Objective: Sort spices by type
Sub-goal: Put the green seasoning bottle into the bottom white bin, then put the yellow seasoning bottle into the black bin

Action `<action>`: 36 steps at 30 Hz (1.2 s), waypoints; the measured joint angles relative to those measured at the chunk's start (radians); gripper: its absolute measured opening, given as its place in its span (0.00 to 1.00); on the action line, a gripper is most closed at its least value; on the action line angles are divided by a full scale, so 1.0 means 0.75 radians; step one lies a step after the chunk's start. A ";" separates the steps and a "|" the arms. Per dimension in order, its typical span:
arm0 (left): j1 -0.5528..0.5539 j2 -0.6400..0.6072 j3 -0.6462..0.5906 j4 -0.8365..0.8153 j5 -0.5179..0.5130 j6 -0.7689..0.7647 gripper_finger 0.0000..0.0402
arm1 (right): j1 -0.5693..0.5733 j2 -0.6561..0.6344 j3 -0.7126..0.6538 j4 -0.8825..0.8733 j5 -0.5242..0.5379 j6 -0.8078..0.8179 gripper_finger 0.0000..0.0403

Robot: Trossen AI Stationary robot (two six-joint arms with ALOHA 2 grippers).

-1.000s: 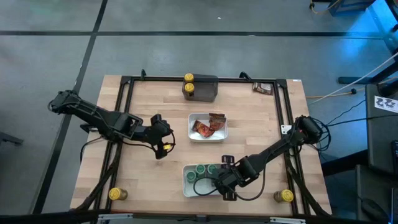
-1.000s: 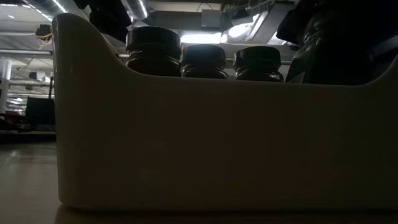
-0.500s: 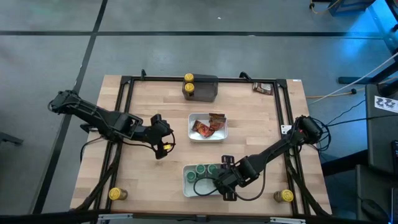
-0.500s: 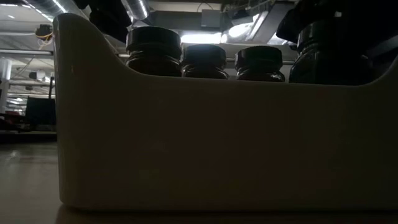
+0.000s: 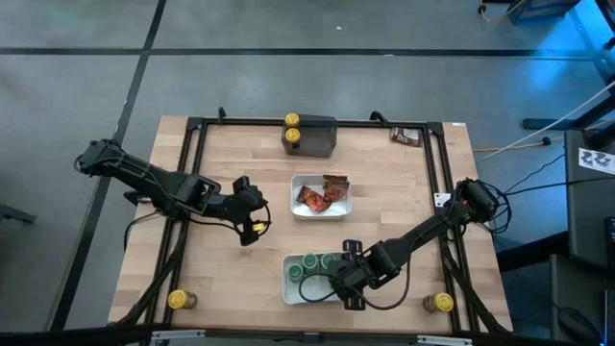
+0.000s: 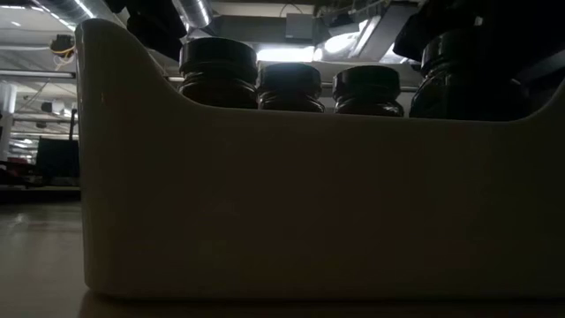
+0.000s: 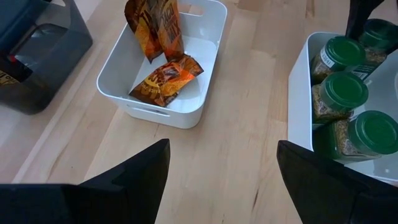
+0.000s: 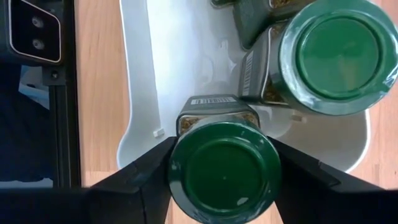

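Pale wood tabletop inside its black frame carries two white trays, and I work at the near one. Through the right wrist camera I see my right gripper with a finger on either flank of a green-lidded jar, touching it, so I take it as pinched; the jar sits low inside the near tray, beside three other green-lidded jars. From above, the right gripper shows at that tray's right end. I judge this to be the placing of a fourth green jar, at the point of letting go. My left gripper hangs with fingers spread wide and nothing between them, over bare wood left of the middle tray, which holds the orange-brown sachets. Next I would part the right fingers and lift straight up, clear of the neighbouring lids. Yellow-lidded jars remain: two at the near corners, two at the dark grey bin at the far edge. One sachet lies loose at the far right.
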 joint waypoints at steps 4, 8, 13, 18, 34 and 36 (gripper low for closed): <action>0.000 0.000 0.000 0.000 0.000 -0.001 0.70 | 0.000 0.000 0.000 0.001 0.000 0.003 0.60; 0.000 0.000 0.000 0.000 0.000 -0.001 0.70 | 0.000 -0.001 0.000 0.001 -0.003 0.009 0.68; 0.000 0.000 0.000 0.000 0.001 -0.001 0.70 | 0.000 -0.003 0.007 -0.003 -0.011 0.005 0.75; 0.000 0.000 0.000 0.000 0.001 -0.001 0.70 | 0.000 -0.004 0.103 -0.093 -0.027 -0.006 0.76; 0.000 0.000 0.000 0.000 0.001 0.005 0.70 | 0.152 -0.007 0.358 -0.576 0.046 0.107 0.75; 0.000 0.000 0.000 0.000 0.001 0.006 0.70 | 0.197 -0.007 0.357 -0.655 0.095 0.173 0.75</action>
